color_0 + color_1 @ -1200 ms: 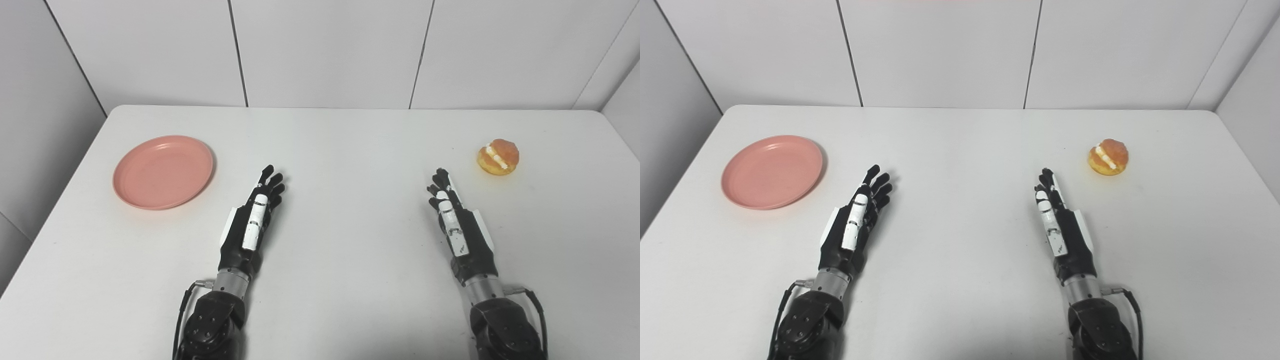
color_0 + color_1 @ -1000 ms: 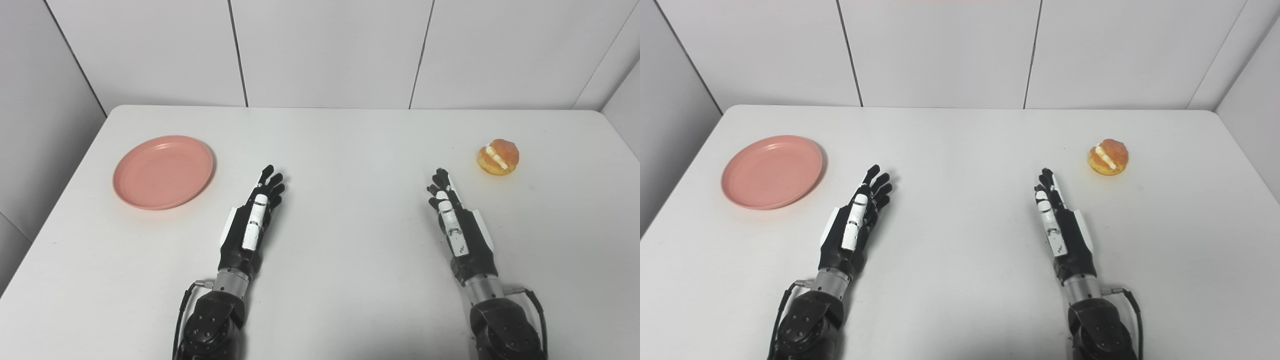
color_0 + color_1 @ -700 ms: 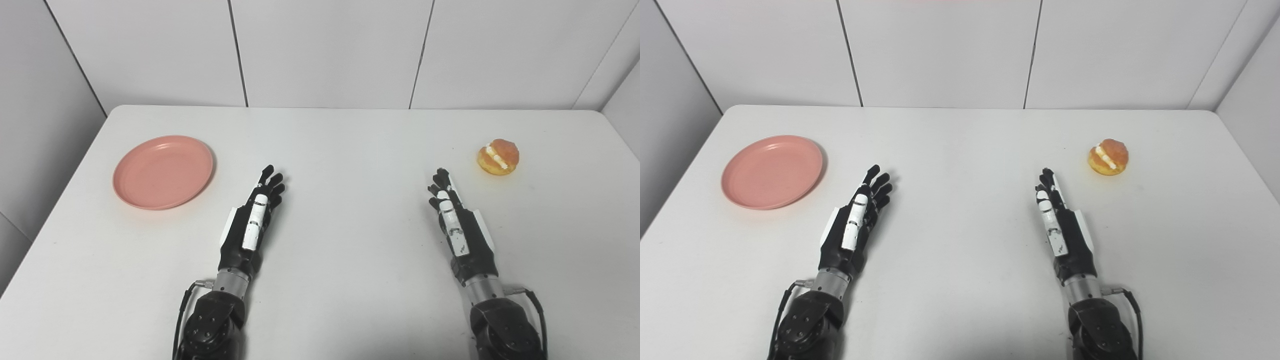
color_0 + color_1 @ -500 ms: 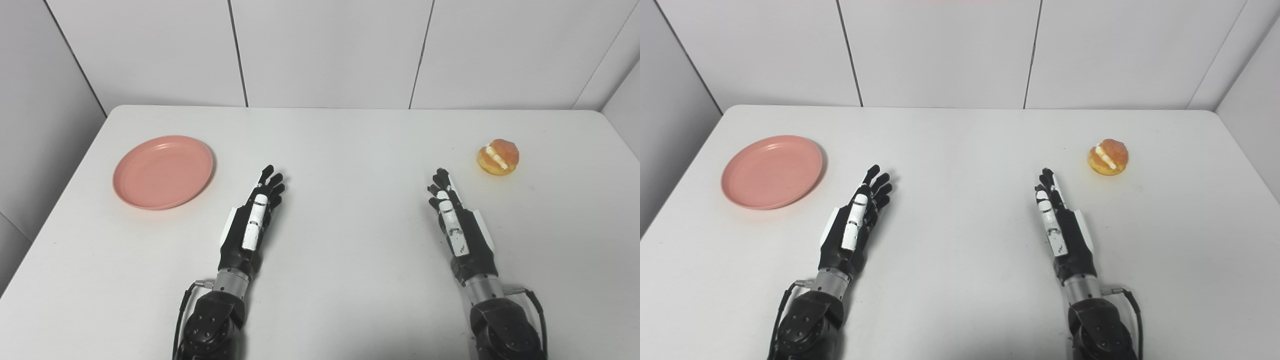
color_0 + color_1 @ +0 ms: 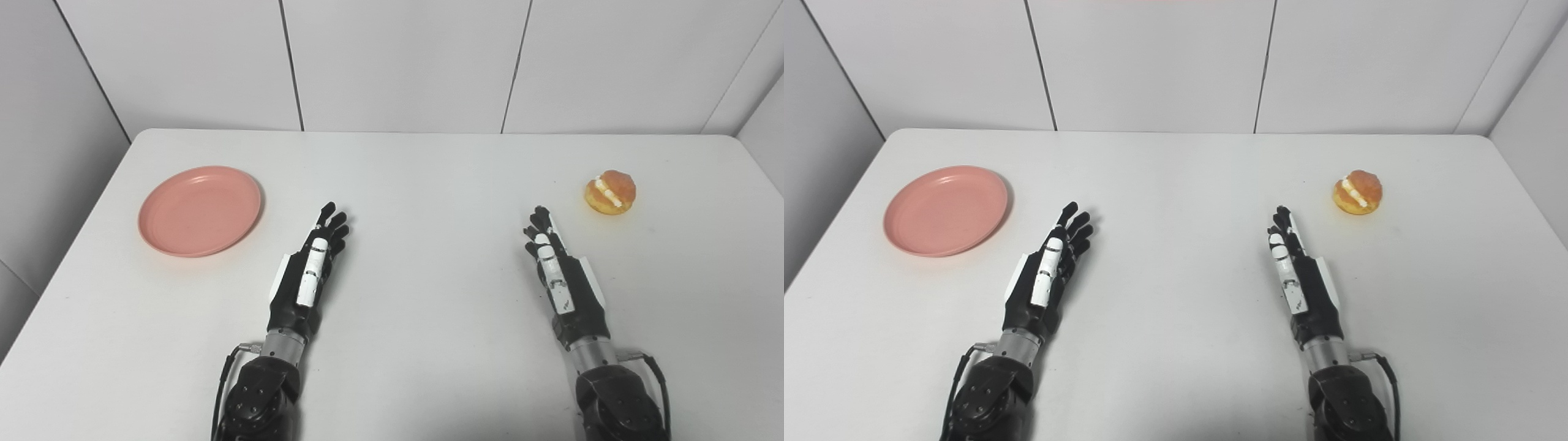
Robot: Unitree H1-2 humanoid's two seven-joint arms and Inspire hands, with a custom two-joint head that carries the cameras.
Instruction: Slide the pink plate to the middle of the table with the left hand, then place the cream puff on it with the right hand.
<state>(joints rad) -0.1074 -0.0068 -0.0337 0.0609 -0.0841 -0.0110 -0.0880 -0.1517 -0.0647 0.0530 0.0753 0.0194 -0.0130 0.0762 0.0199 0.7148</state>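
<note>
A pink plate [image 5: 200, 210] lies empty at the left side of the white table [image 5: 429, 184]. A cream puff [image 5: 610, 192], golden with white filling, sits at the right side. My left hand [image 5: 308, 274] rests on the table right of and nearer than the plate, open, fingers stretched forward, holding nothing. My right hand [image 5: 558, 275] rests on the table left of and nearer than the cream puff, open and empty, fingers straight. Neither hand touches its object.
White wall panels [image 5: 404, 61] stand behind the table and at both sides. The table's left edge [image 5: 73, 245] runs close to the plate.
</note>
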